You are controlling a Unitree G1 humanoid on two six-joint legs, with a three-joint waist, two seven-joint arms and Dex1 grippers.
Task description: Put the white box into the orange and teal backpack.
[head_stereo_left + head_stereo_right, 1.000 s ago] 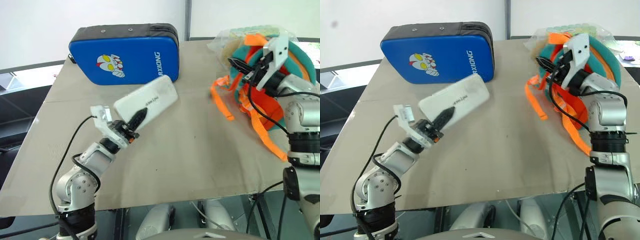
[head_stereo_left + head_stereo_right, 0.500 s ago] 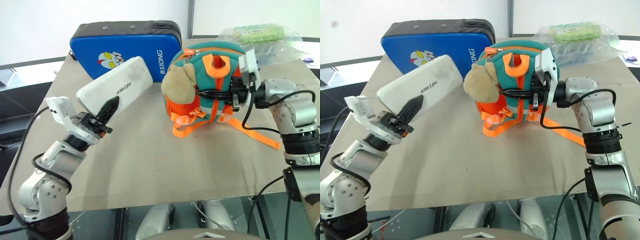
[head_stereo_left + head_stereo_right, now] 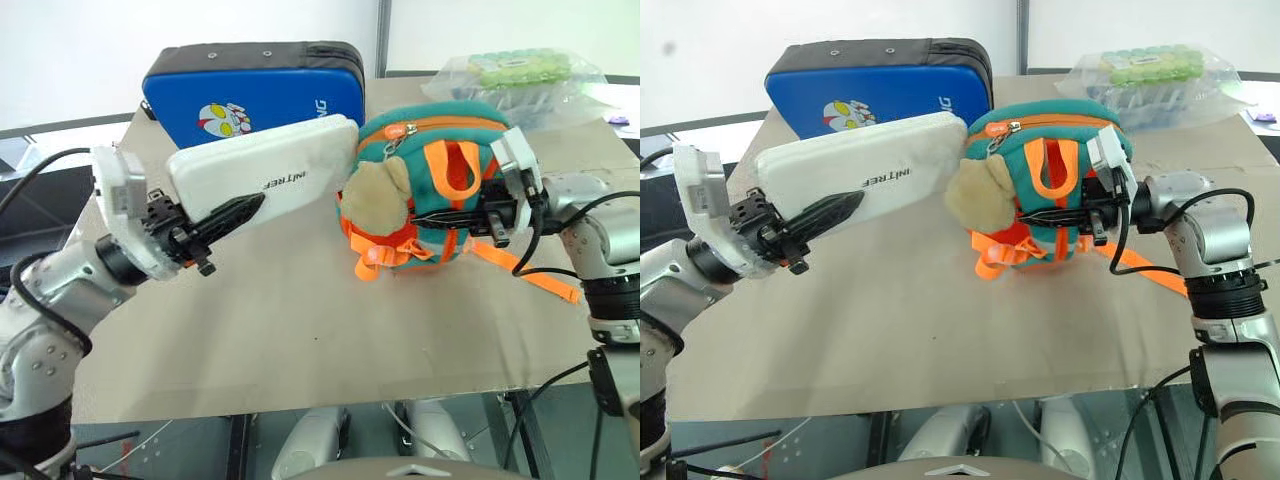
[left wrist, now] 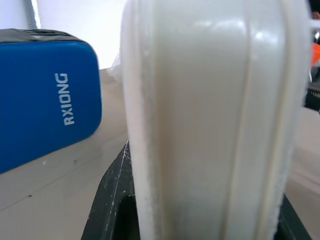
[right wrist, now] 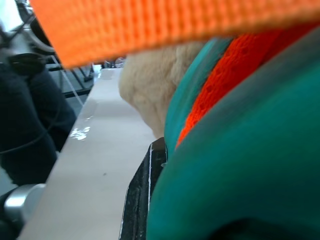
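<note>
Flat white plastic box (image 3: 265,175) lettered "INITREE", clamped in left pincer (image 3: 225,213), raised beside orange and teal backpack (image 3: 435,185).
Right pincer (image 3: 450,214) shut on backpack's front; "RXIONG" readable on blue padded case (image 4: 47,100).

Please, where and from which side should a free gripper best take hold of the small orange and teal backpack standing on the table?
Probably the orange webbing loop on the small orange and teal backpack, reached from above. It stands up as an open arch on the upper front, clear of the tan plush toy. The right gripper already pinches the backpack's front from the robot's right. The flat white plastic box in the left gripper crowds the other side.
</note>
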